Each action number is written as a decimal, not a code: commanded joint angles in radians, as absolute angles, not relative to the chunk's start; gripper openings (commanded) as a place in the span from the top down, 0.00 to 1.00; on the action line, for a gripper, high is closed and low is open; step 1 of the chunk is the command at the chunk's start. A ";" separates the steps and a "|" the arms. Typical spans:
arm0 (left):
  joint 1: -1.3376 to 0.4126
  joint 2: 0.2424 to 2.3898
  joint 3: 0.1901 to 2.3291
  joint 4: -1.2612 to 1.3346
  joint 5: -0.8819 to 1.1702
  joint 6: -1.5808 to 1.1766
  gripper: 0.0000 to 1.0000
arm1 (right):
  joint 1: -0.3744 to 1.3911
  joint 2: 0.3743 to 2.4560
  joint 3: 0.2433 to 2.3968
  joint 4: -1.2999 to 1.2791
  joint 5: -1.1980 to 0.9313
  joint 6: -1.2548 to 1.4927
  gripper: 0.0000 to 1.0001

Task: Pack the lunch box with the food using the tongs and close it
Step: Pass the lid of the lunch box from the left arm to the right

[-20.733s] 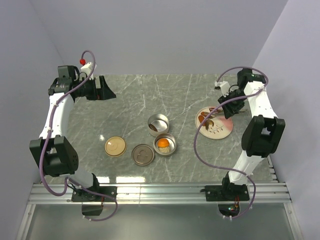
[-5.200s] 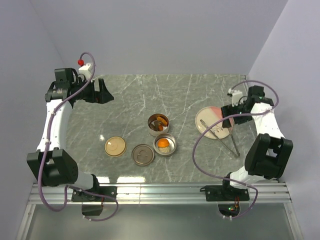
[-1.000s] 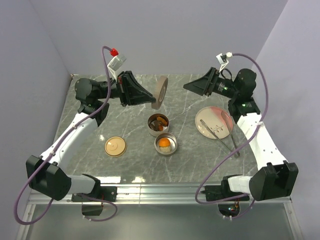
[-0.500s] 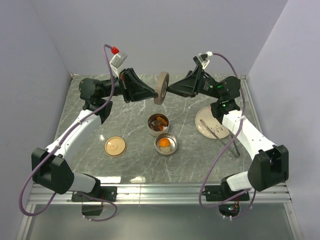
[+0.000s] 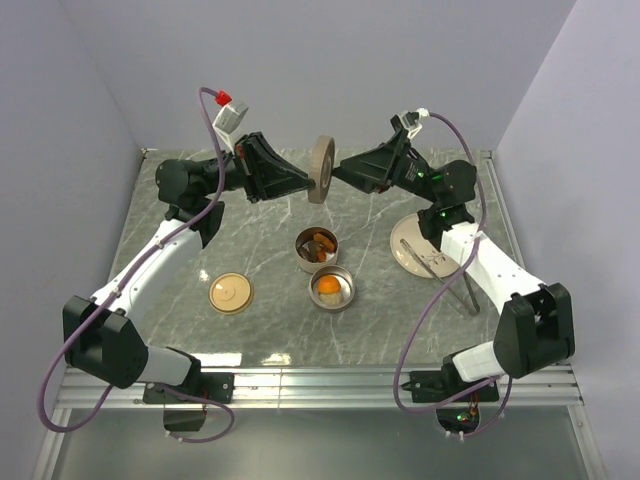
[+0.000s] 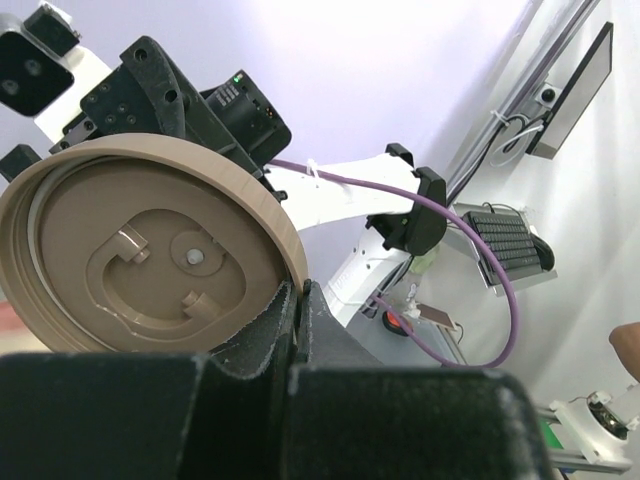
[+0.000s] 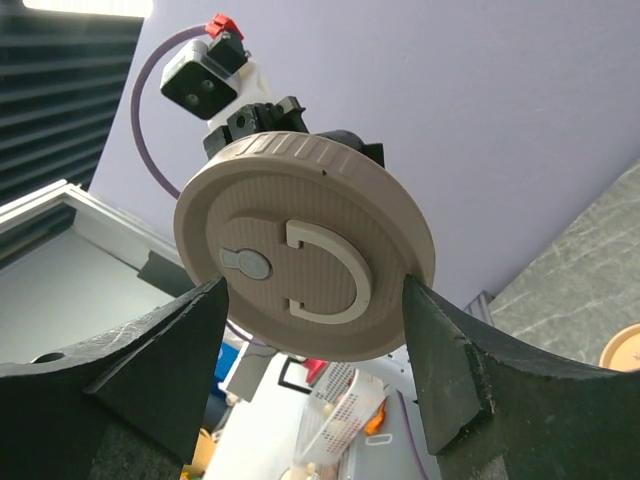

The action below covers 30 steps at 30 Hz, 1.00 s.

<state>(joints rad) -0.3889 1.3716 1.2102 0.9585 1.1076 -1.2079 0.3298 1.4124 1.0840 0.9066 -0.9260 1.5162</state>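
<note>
A round brown lunch box lid [image 5: 321, 169] hangs on edge high above the table's back. My left gripper [image 5: 306, 186] is shut on its lower rim; in the left wrist view the fingers [image 6: 300, 290] pinch the rim of the lid [image 6: 150, 260]. My right gripper [image 5: 339, 172] faces it, and its fingers are open at the lid [image 7: 305, 255]. Two round metal tins sit mid-table: one [image 5: 317, 247] holds brown and orange food, the other [image 5: 330, 287] an orange chunk. The thin silver tongs [image 5: 447, 277] lie across the plate's edge.
A pale pink plate [image 5: 420, 250] lies at the right under the right arm. A tan lid [image 5: 230, 293] rests flat on the table at the left front. Grey walls close in the back and both sides.
The right arm swung in from the right, and its fingers came around the raised lid. The left arm took hold of the lid and lifted it.
</note>
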 commanded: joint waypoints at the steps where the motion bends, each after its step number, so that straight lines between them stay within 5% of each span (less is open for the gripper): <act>1: -0.388 1.347 1.227 1.031 1.071 -1.216 1.00 | 0.344 1.431 1.106 0.959 -0.885 1.529 0.23; 18: -0.400 1.321 1.187 0.942 1.063 -1.100 1.00 | 0.390 1.459 1.184 0.931 -0.899 1.528 0.23; 30: -0.364 1.315 1.178 0.919 1.003 -1.081 1.00 | 0.276 1.422 1.248 0.657 -0.953 1.280 0.22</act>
